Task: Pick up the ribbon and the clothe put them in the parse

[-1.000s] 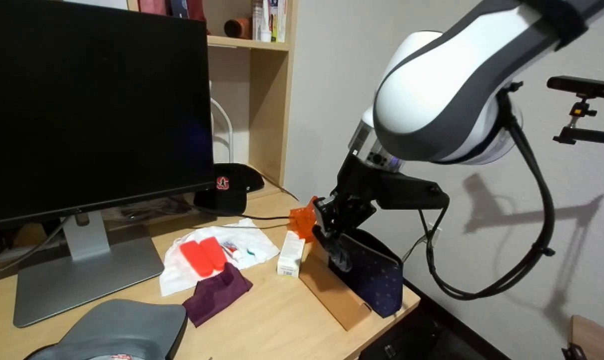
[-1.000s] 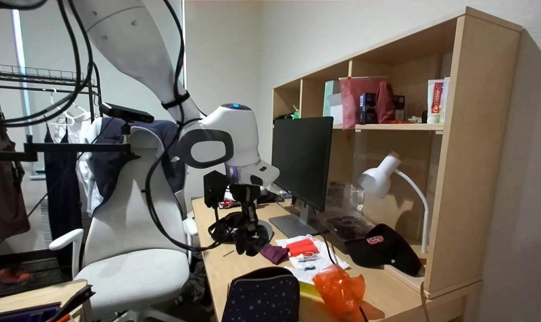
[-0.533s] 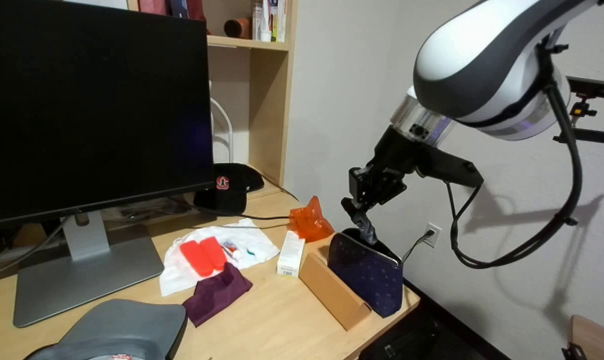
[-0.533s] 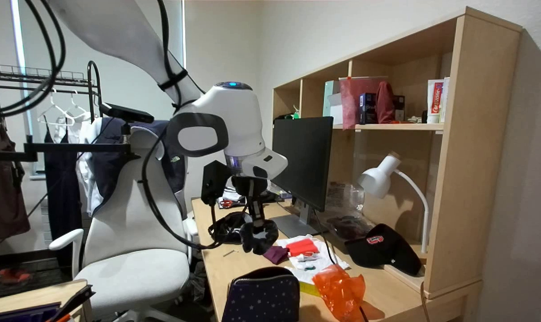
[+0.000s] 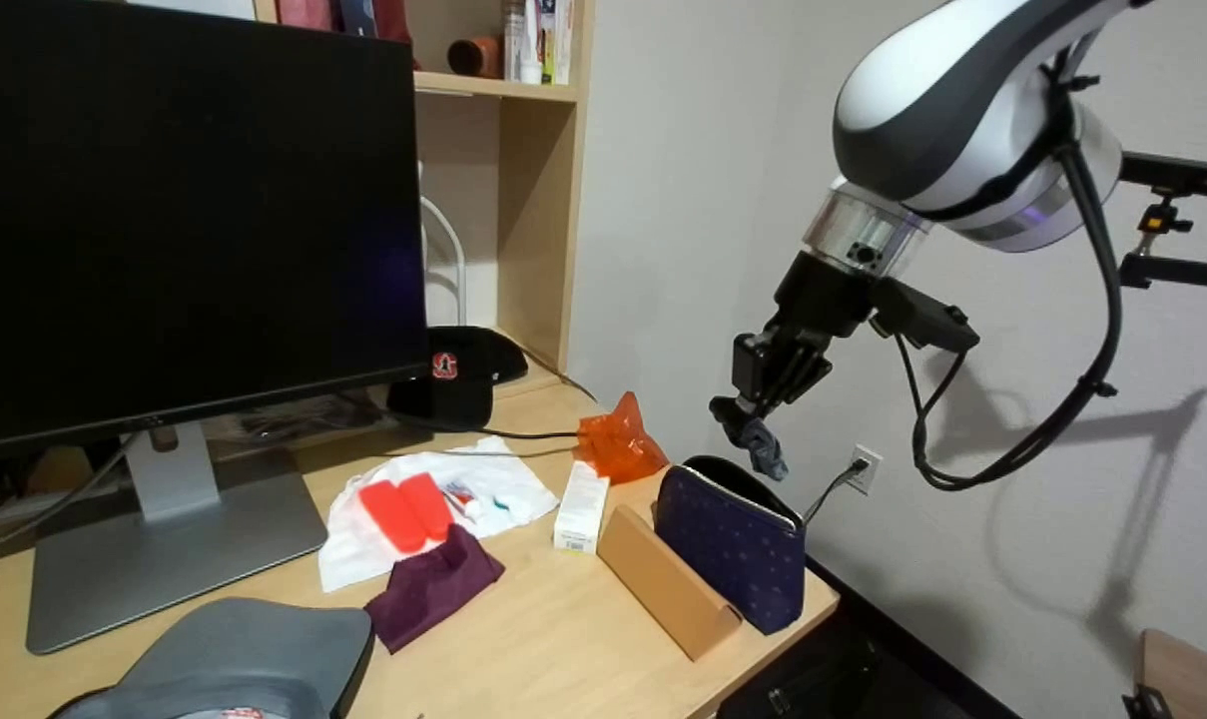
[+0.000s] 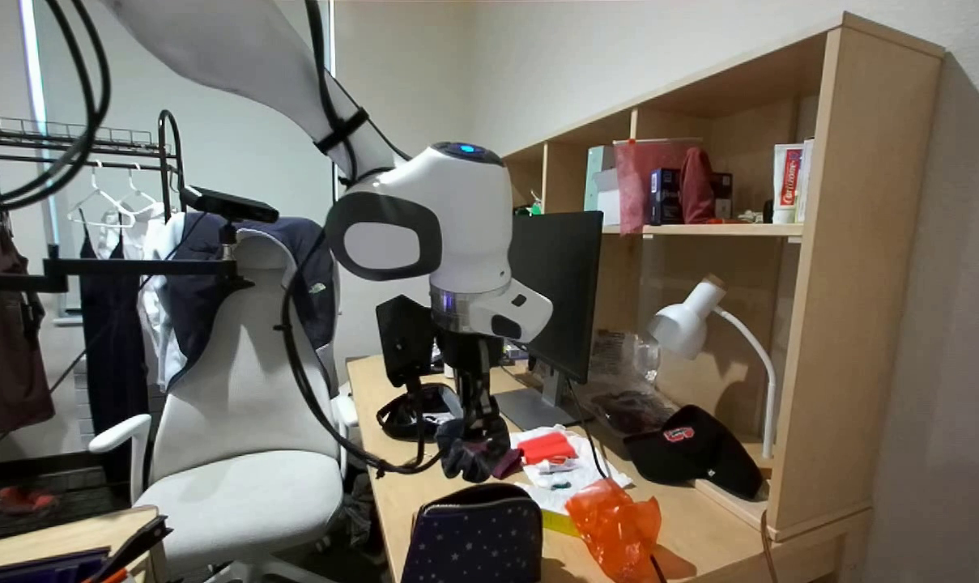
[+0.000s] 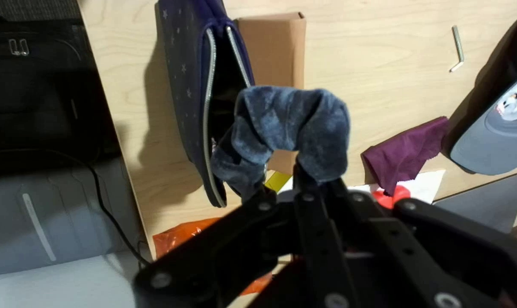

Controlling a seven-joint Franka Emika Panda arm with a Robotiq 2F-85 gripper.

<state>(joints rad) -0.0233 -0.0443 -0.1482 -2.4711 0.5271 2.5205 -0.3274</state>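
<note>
On the desk (image 5: 563,639): one purse (image 5: 728,549), one cloth (image 5: 433,589)
Gripper (image 5: 748,405): clasping one ribbon (image 7: 279,124); purse lower, near; cloth well apart

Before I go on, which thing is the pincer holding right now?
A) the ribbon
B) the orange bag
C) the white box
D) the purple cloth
A: in an exterior view the ribbon hangs in the air from the shut pincer, while the purple cloth lies on the desk.
</note>
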